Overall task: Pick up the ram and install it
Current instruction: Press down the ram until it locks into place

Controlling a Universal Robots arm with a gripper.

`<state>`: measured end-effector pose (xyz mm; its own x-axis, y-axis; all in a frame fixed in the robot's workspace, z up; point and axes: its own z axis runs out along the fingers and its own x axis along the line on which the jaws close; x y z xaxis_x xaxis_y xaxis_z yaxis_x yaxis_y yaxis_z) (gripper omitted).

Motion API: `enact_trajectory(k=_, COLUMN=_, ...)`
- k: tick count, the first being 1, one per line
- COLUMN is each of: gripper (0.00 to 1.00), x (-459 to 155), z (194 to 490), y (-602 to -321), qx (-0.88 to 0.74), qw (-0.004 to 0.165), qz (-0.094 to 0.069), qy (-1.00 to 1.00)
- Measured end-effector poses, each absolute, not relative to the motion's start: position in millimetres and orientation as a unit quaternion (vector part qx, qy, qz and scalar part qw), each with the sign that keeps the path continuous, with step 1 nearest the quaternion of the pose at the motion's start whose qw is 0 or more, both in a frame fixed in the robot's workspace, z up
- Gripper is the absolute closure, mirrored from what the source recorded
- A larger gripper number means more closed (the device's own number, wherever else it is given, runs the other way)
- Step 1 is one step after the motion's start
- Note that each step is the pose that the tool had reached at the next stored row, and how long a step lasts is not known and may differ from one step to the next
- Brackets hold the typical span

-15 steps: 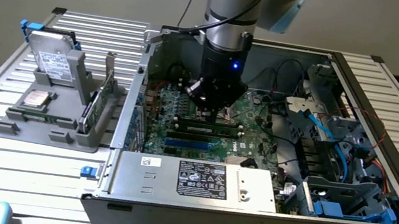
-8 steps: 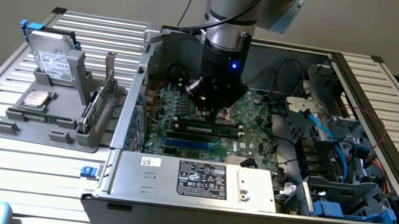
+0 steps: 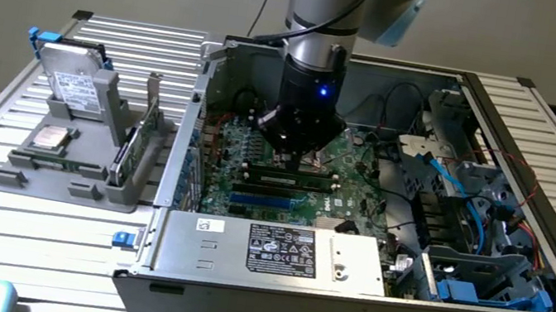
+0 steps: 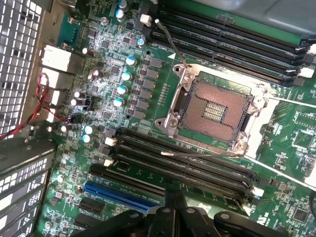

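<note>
In the exterior view the ram (image 3: 287, 180), a narrow green stick with dark chips, stands on edge among the black memory slots of the motherboard (image 3: 256, 152), just behind the blue slot (image 3: 269, 197). My gripper (image 3: 298, 157) hangs directly above and slightly behind it inside the open computer case (image 3: 343, 309). Whether the fingertips touch the stick cannot be told. In the wrist view my gripper (image 4: 175, 200) has its dark fingers pressed together with nothing between them, over the black slots (image 4: 187, 165) next to a blue slot (image 4: 116, 193).
The bare CPU socket (image 4: 215, 111) lies beyond the slots. A power supply (image 3: 275, 249) fills the case's near side, and blue cables and drive cages (image 3: 466, 236) crowd the exterior view's right. A grey fixture (image 3: 63, 172) on the slatted table holds a hard drive (image 3: 72, 77) and an expansion card (image 3: 135, 142).
</note>
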<state>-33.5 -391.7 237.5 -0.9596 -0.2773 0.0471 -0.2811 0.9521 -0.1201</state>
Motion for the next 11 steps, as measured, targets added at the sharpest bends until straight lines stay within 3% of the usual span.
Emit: enact_trajectory(k=11, gripper=0.89, x=-33.4, z=237.7, y=-391.7, qx=0.079, qw=0.011, qz=0.063, qy=-0.995)
